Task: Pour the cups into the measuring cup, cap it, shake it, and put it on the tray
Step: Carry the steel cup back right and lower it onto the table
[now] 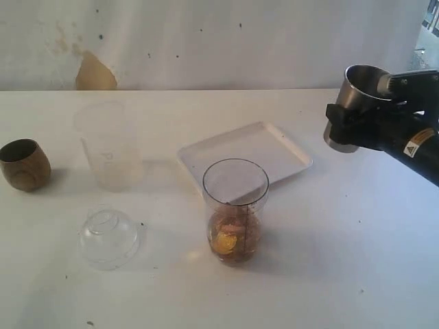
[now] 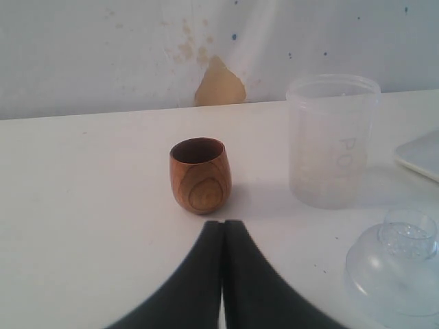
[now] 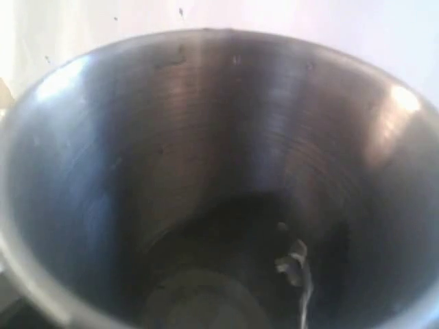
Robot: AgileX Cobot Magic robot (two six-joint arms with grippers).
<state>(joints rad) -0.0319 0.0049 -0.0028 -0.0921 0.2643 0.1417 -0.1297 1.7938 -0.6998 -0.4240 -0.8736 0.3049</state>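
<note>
Down-left of the right gripper [image 1: 348, 123], well apart from its fingers, lies the white tray [image 1: 274, 147]. The measuring cup [image 1: 235, 205] stands upright before the tray, with brown and yellow contents at its bottom. Those fingers clasp the steel tumbler [image 1: 361, 89], which is held above the table [image 1: 357, 260]. Just beyond the left gripper [image 2: 223, 223], whose fingertips are pressed together and empty, stands the wooden cup [image 2: 199, 175].

Shows the wooden cup [image 2: 199, 175] upright on the table [image 2: 82, 205], left gripper [image 2: 223, 226] with tips pressed together near it, frosted plastic cup [image 2: 331, 140] beside it, dome lid [image 2: 398, 264] and tray [image 2: 420, 156] corner farther off.
</note>
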